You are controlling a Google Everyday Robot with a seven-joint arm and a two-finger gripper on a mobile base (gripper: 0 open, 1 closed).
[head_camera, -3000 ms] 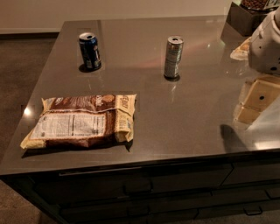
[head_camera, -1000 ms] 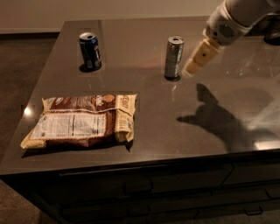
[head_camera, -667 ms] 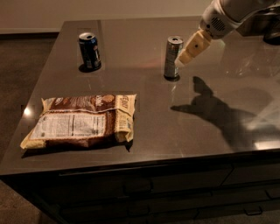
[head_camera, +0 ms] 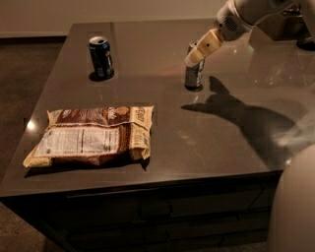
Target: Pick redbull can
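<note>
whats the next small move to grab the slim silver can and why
Probably ease the tan gripper down beside the tall, slim silver-grey can: it now sits at the can's top edge, and the can stands upright on the dark table.

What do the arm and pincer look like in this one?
The pincer, by the top of the slim silver can, is blocky and pale cream-yellow. The arm behind it is a smooth, rounded white shell. No cables show, but some dark markings do.
</note>
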